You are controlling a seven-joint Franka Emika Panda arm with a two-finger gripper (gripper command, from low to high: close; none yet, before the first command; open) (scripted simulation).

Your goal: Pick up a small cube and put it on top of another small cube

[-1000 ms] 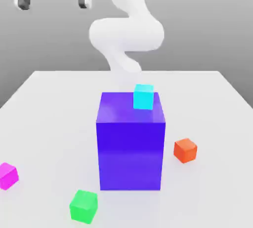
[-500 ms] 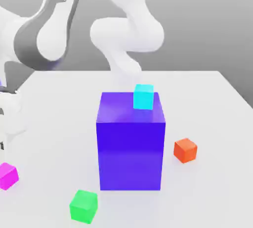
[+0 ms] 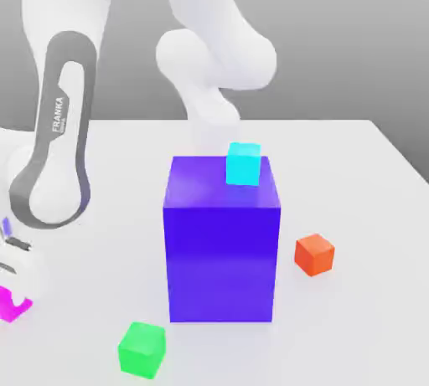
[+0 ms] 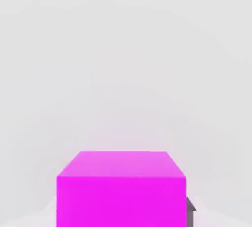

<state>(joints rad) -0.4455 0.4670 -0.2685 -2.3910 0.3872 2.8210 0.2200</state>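
A small magenta cube (image 3: 10, 305) lies on the white table (image 3: 352, 175) at the exterior view's left edge, partly cut off by the frame. My gripper (image 3: 10, 280) has come down right over it, the hand touching or nearly touching its top. The hand view has the magenta cube (image 4: 121, 189) close up and centred under the hand. A small cyan cube (image 3: 244, 164) rests on top of the large blue block (image 3: 221, 242). On the table lie a small green cube (image 3: 142, 348) near the front and a small orange cube (image 3: 314, 254) on the exterior view's right.
The tall blue block stands in the middle of the table, between the magenta cube and the orange one. My arm's white links (image 3: 59, 150) rise over the exterior view's left side, and the robot base (image 3: 218, 66) stands behind the block.
The arm has swung down on the exterior view's left, and the hand has dropped from high above to just over the magenta cube. No cube has moved.
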